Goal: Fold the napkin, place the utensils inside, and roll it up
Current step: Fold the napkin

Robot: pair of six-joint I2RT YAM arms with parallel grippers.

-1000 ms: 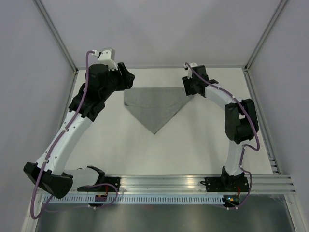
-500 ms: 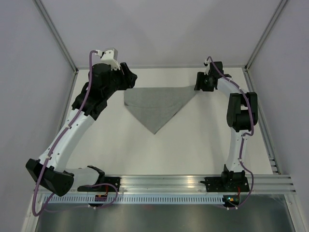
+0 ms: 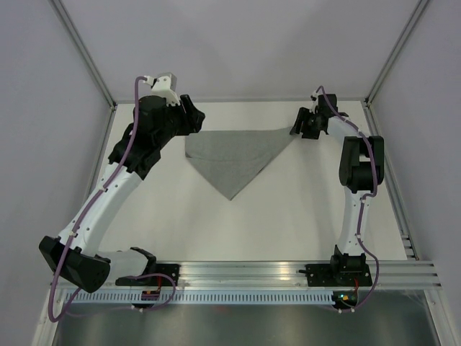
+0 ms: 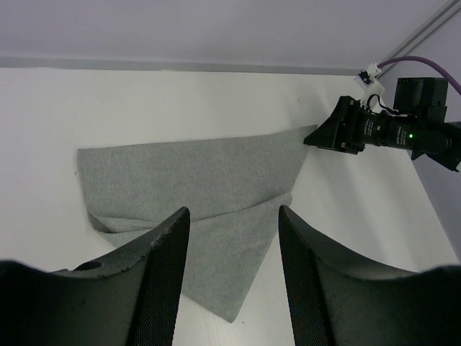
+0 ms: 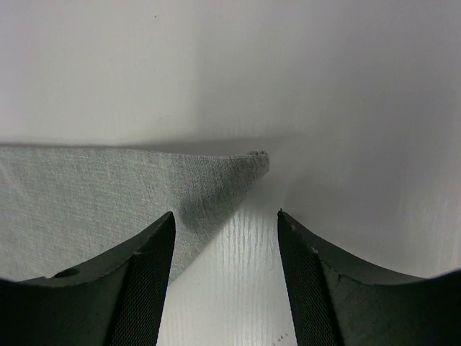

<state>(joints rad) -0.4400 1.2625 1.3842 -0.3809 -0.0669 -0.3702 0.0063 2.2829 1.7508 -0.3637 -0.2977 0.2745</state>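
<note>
The grey napkin point(image 3: 232, 157) lies folded into a triangle at the back of the white table, its long edge to the rear and its point toward me. In the left wrist view the napkin point(image 4: 194, 169) shows two layers, the upper one slightly offset. My left gripper point(image 3: 196, 120) hovers by its left corner, and my left gripper point(image 4: 234, 216) is open and empty. My right gripper point(image 3: 297, 130) sits at the right corner, also open. The napkin's tip point(image 5: 238, 169) lies just ahead of my right gripper point(image 5: 225, 220), not between the fingers. Utensils are out of view.
The grey back wall point(image 3: 238, 50) rises just behind the napkin. Metal frame posts point(image 3: 392, 54) stand at the back corners. An aluminium rail point(image 3: 245, 274) with the arm bases runs along the near edge. My right gripper point(image 4: 346, 131) shows in the left wrist view.
My right gripper drew back to the right and opened; the napkin's right corner now stretches out farther right. The left arm has barely moved.
</note>
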